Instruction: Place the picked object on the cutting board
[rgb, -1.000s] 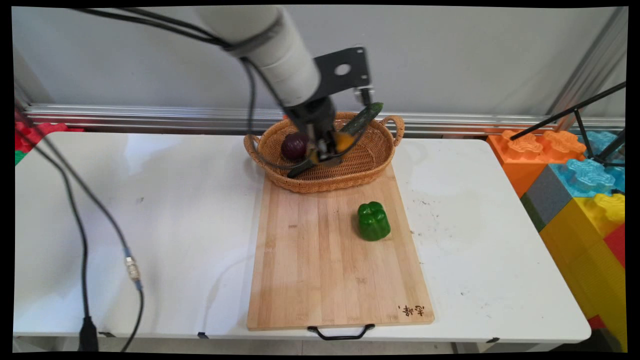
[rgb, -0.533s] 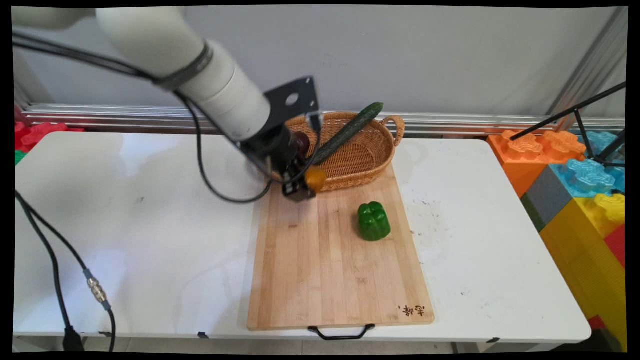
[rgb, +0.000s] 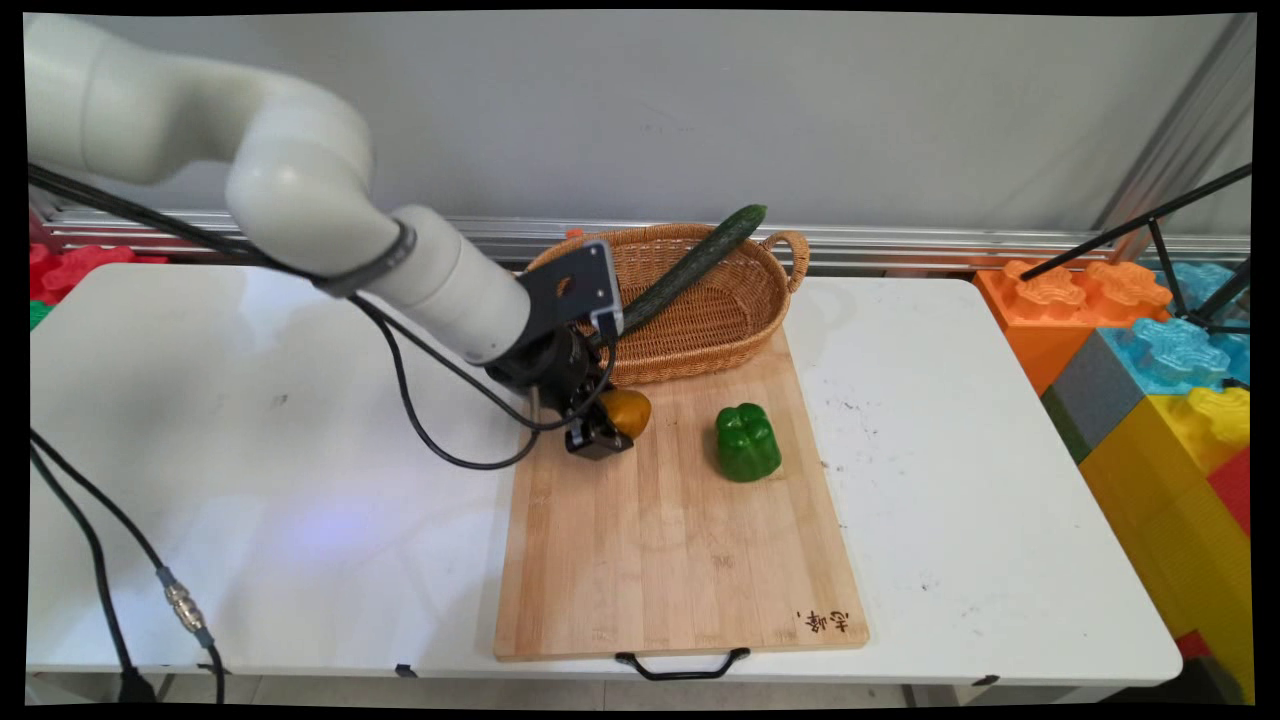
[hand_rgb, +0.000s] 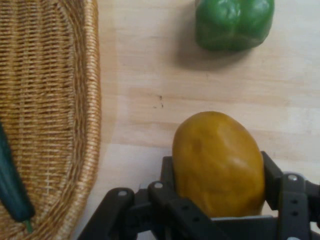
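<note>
My black gripper (rgb: 612, 425) is shut on a yellow-orange fruit (rgb: 628, 411), a mango by its look, held low over the far left part of the wooden cutting board (rgb: 680, 560). In the hand view the mango (hand_rgb: 218, 162) sits between the fingers (hand_rgb: 272, 175) (hand_rgb: 167, 175) just above the board (hand_rgb: 150, 90). A green bell pepper (rgb: 747, 441) (hand_rgb: 234, 22) lies on the board to the right of it. The wicker basket (rgb: 715, 320) (hand_rgb: 47, 115) stands right behind, with a cucumber (rgb: 695, 262) (hand_rgb: 11, 185) leaning across its rim.
Black cables (rgb: 440, 400) hang from the arm over the table's left half. Big coloured toy blocks (rgb: 1150, 360) are stacked at the right, beside a black tripod leg (rgb: 1150, 225). The board's black handle (rgb: 680, 665) juts over the table's near edge.
The gripper has carried the mango out of the basket, toward the near side and down over the cutting board. The arm now hides the purple item in the basket.
</note>
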